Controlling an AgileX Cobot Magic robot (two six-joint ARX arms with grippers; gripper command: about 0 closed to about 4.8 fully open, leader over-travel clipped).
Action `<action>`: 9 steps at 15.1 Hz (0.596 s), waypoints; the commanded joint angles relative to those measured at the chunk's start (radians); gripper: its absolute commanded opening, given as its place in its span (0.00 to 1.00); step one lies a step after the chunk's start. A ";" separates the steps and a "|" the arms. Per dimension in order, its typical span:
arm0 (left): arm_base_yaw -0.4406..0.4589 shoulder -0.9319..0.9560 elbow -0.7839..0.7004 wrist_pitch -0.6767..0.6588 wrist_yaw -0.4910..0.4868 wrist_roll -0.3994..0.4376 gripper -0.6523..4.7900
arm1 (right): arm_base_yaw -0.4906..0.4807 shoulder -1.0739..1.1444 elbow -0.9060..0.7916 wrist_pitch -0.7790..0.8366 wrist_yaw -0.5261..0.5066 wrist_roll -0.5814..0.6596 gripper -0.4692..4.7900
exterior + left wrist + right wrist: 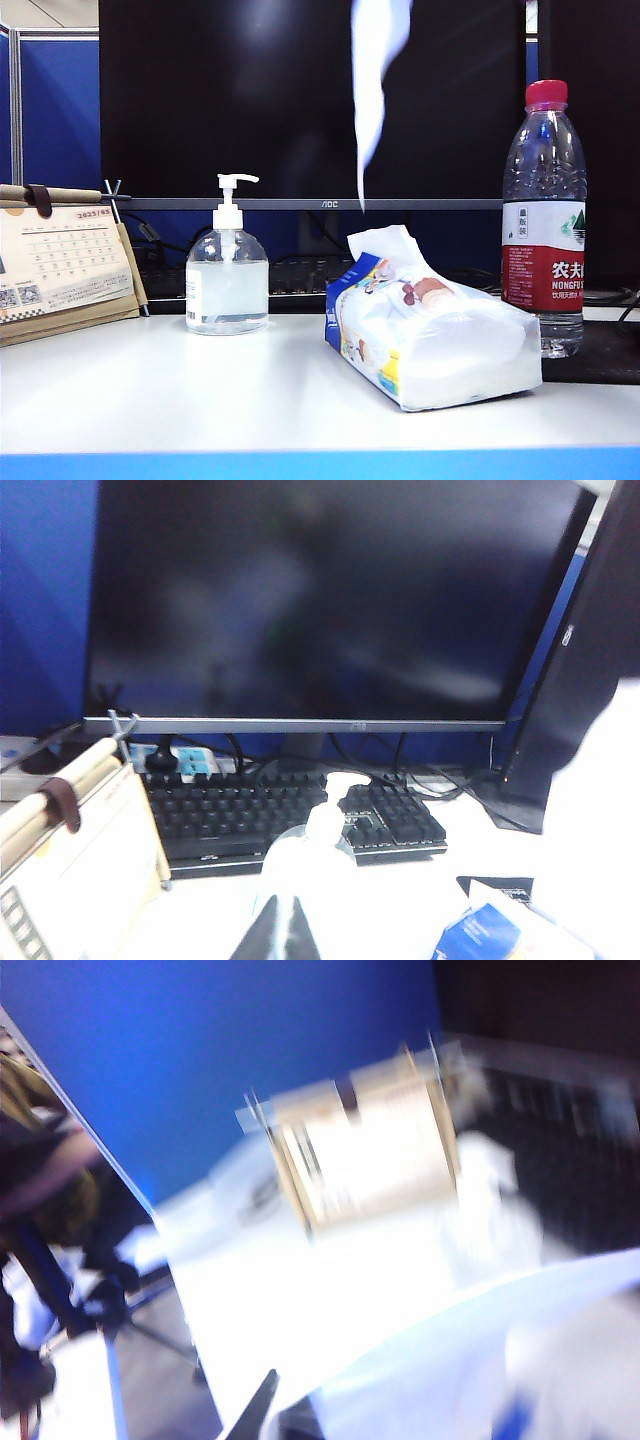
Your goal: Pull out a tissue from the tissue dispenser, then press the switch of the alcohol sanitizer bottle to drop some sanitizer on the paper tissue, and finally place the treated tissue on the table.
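My right pincer (262, 1405), shut, lifts the tissue (375, 75) above the pack (430, 335); my left pincer is also shut.

Your left gripper (277, 935) shows only as two dark fingertips at the edge of its wrist view, closed. Your right gripper (255, 1415), blurred, is closed; neither arm appears in the exterior view.

Tissue (378, 60): thin soft paper. Tissue dispenser (440, 345): glossy crinkled plastic film. Alcohol sanitizer bottle (227, 285): clear smooth plastic. Table (150, 390): matt white.
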State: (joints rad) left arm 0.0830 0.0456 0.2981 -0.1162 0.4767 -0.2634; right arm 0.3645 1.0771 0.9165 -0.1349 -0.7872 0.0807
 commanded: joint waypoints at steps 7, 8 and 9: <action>-0.001 -0.041 -0.122 -0.099 0.087 -0.056 0.11 | 0.269 -0.081 -0.354 0.227 0.280 0.030 0.09; -0.001 -0.041 -0.158 -0.085 0.087 -0.065 0.11 | 0.344 -0.044 -0.354 0.318 0.318 0.066 0.09; -0.001 -0.041 -0.177 -0.074 0.087 -0.079 0.11 | 0.370 -0.020 -0.354 0.358 0.320 0.087 0.09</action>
State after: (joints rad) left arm 0.0822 0.0051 0.1352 -0.2188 0.5575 -0.3210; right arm 0.7071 1.0298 0.5602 0.1421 -0.4858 0.1280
